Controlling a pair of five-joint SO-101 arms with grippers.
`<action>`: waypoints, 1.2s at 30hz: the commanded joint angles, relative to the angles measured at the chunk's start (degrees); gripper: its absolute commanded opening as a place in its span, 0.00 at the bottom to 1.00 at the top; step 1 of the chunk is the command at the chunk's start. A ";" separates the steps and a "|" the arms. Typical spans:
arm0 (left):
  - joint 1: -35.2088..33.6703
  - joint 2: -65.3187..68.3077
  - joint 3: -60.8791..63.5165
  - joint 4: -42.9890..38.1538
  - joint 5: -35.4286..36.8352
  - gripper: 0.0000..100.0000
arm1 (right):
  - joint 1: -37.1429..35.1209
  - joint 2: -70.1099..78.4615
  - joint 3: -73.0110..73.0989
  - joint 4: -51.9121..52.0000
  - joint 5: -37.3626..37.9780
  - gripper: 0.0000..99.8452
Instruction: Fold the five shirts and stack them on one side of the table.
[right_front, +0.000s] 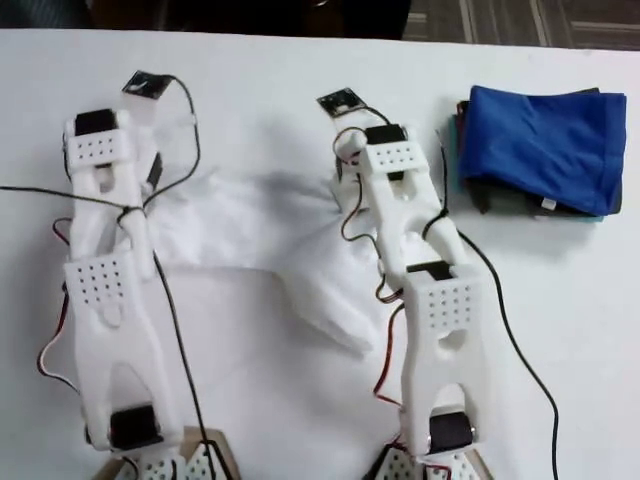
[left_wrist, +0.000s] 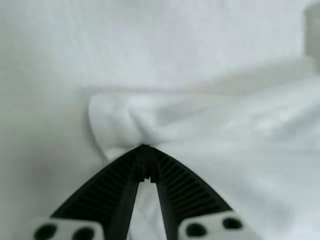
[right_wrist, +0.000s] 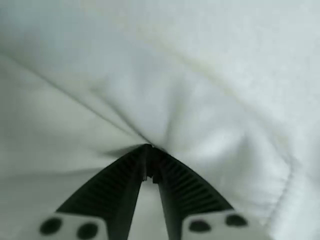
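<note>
A white shirt (right_front: 260, 235) lies crumpled across the middle of the white table (right_front: 560, 330), stretched between the two arms. My left gripper (left_wrist: 144, 150) is shut on a bunched edge of the white shirt (left_wrist: 150, 120). My right gripper (right_wrist: 146, 149) is shut on a fold of the white shirt (right_wrist: 190, 110). In the high view the left arm (right_front: 105, 200) stands at the cloth's left end and the right arm (right_front: 395, 190) at its right end. A stack of folded shirts (right_front: 540, 150), blue on top, sits at the far right.
Black cables (right_front: 185, 330) trail from both arms over the table. Bare table lies to the right below the stack and along the far edge (right_front: 260, 60).
</note>
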 joint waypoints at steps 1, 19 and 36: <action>-3.96 1.41 -6.81 1.58 -0.62 0.03 | 2.59 -0.22 -0.62 -1.01 0.00 0.02; -4.57 1.32 -25.80 16.35 -0.35 0.03 | -3.47 -0.13 -25.14 19.91 1.14 0.02; 0.18 -37.63 38.02 3.60 1.49 0.03 | -5.85 -8.57 -24.53 25.19 -1.32 0.02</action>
